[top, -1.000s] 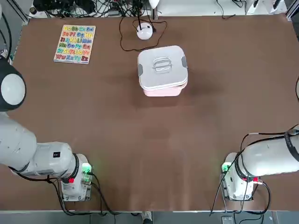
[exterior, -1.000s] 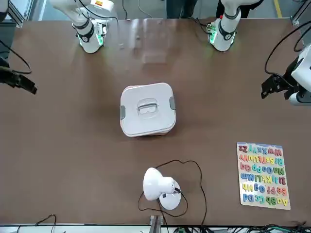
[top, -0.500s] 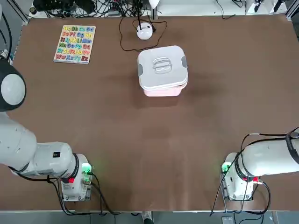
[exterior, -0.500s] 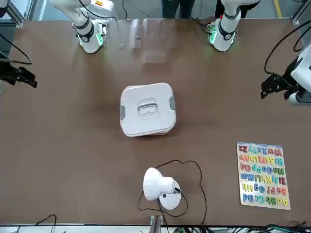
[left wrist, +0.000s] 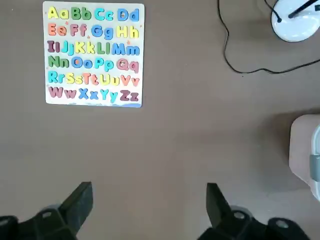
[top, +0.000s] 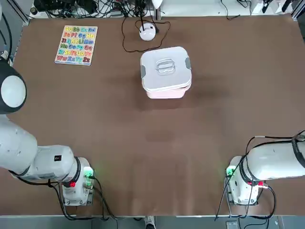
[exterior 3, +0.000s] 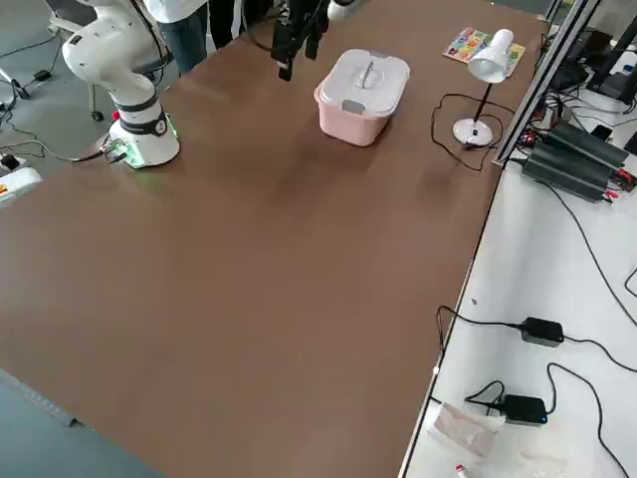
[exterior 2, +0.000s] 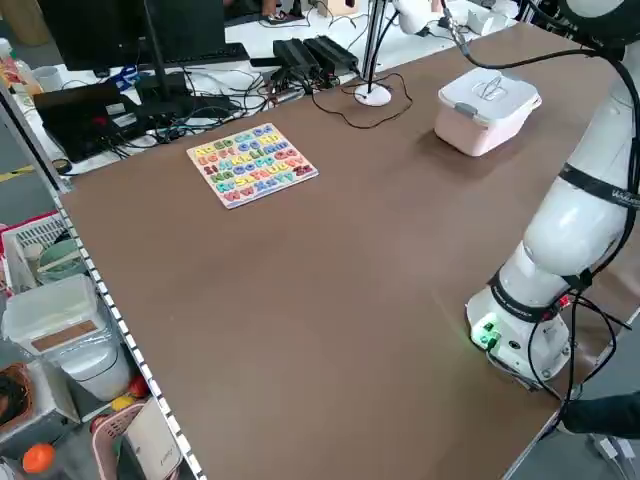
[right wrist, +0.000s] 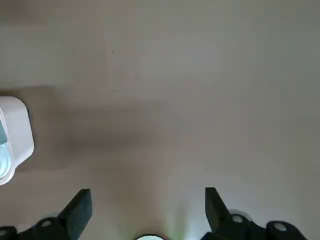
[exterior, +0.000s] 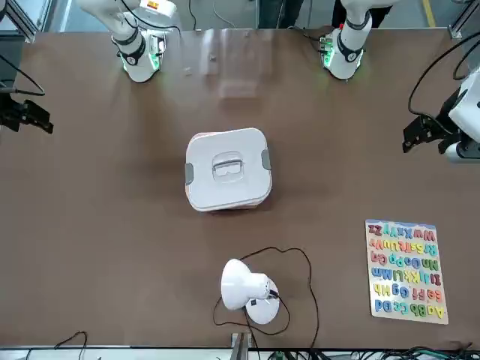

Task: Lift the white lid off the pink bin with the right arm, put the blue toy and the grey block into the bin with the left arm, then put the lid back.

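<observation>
The left gripper (left wrist: 149,210) hangs high over the table's (top: 143,143) left edge, fingers spread, holding nothing. The lid (top: 165,67) sits on the bin (top: 166,92) near the far edge; no toy or block shows, perhaps inside. The right gripper (right wrist: 148,212), also spread and holding nothing, hangs over the right edge.

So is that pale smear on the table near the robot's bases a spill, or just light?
Just glare, it seems: in the front view a pale sheen sits on the table between the bases. In the top view the pink bin casts a soft shadow on the side toward the robot.
</observation>
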You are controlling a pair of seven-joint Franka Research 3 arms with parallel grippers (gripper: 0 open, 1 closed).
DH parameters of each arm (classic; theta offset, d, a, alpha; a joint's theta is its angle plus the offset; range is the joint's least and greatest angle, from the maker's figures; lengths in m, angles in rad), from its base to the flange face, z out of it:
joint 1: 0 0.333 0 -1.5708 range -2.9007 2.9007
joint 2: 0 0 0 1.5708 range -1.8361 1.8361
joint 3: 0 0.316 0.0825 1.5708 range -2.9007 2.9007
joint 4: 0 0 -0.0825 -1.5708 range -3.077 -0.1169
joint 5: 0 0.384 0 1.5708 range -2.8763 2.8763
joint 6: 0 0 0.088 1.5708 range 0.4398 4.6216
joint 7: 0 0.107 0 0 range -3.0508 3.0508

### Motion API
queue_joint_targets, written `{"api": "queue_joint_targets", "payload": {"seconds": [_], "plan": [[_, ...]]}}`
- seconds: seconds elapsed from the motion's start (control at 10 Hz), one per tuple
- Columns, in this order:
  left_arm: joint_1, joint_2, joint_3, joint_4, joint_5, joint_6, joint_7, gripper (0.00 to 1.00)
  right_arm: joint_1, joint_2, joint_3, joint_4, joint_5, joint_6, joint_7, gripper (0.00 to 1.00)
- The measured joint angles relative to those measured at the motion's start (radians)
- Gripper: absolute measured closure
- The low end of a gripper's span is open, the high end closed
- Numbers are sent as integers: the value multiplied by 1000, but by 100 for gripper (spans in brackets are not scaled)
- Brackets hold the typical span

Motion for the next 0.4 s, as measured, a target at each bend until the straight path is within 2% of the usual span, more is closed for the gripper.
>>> {"api": "queue_joint_targets", "payload": {"seconds": [0.4], "plan": [[-2,0,0,0,0,0,0,0,0,0,3,1,0,0,-14,0]]}}
